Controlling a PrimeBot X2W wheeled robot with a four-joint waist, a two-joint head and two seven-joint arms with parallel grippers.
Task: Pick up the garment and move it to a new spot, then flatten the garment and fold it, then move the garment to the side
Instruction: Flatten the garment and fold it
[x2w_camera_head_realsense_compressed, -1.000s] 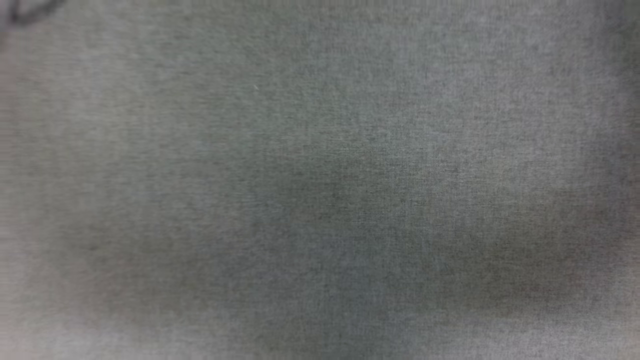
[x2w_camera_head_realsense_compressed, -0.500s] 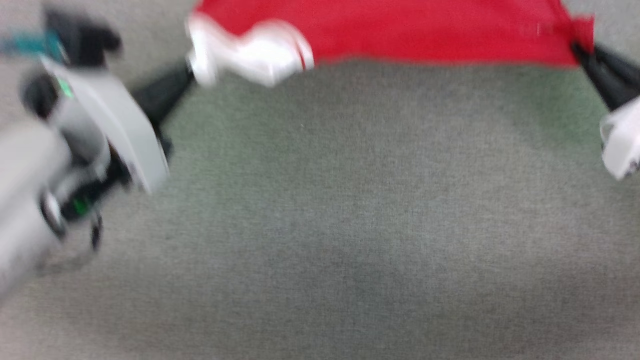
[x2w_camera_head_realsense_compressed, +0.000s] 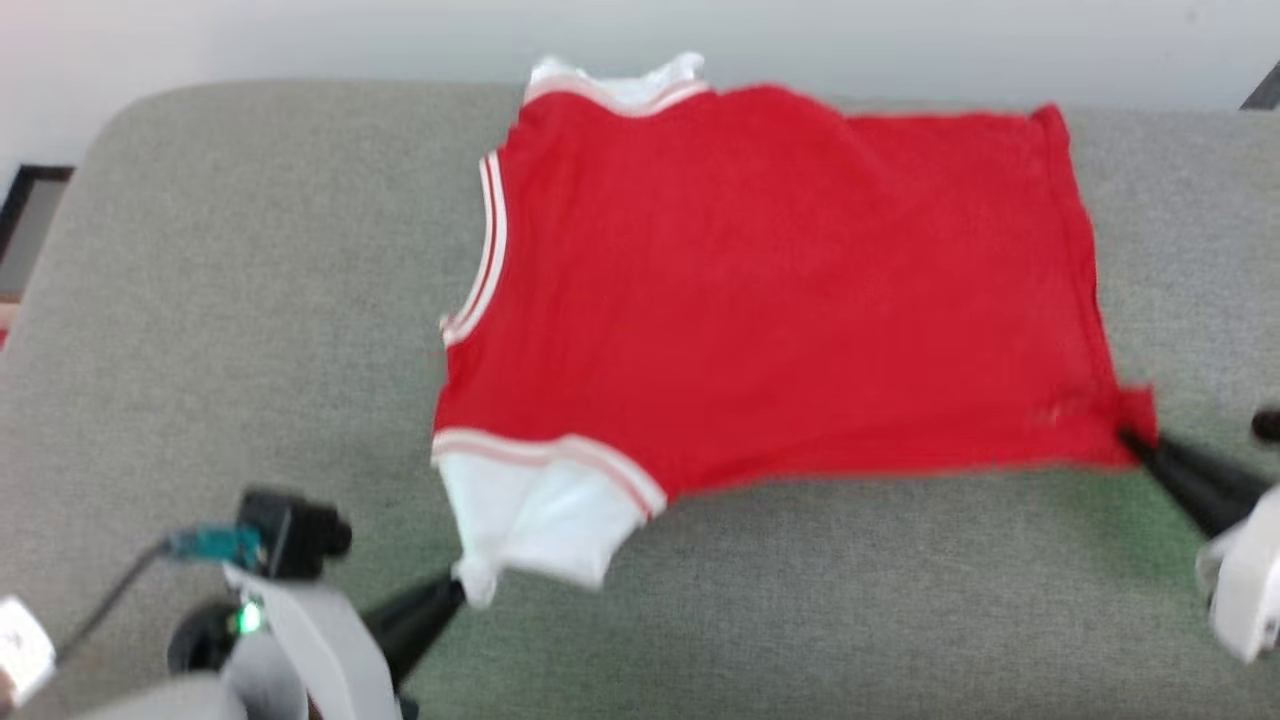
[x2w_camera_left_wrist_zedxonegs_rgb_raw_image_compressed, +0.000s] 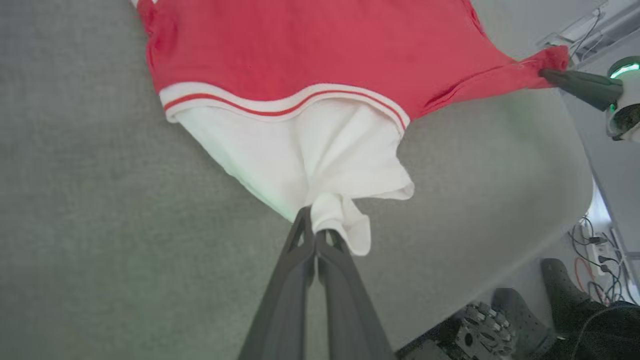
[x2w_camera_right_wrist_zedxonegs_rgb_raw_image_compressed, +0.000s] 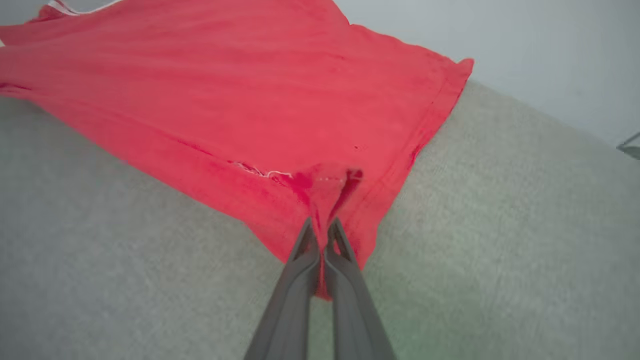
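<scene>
Grey fabric-covered surface (x2w_camera_head_realsense_compressed: 200, 250): red garment (x2w_camera_head_realsense_compressed: 780, 290), white sleeves, striped trim, spread flat, centre; left gripper (x2w_camera_head_realsense_compressed: 455, 592), 7 o'clock, clenched on white sleeve (x2w_camera_head_realsense_compressed: 530, 510); right gripper (x2w_camera_head_realsense_compressed: 1135, 440), 4 o'clock, clenched on hem corner (x2w_camera_head_realsense_compressed: 1128, 410).

The desk (x2w_camera_head_realsense_compressed: 200, 260) is covered in grey woven cloth, and its far-left corner is rounded. A pale wall (x2w_camera_head_realsense_compressed: 300, 40) rises behind its far edge. A dark frame (x2w_camera_head_realsense_compressed: 22, 205) shows past the left edge, too blurred to name. Cables (x2w_camera_left_wrist_zedxonegs_rgb_raw_image_compressed: 595, 242) lie tangled below the desk's edge.
</scene>
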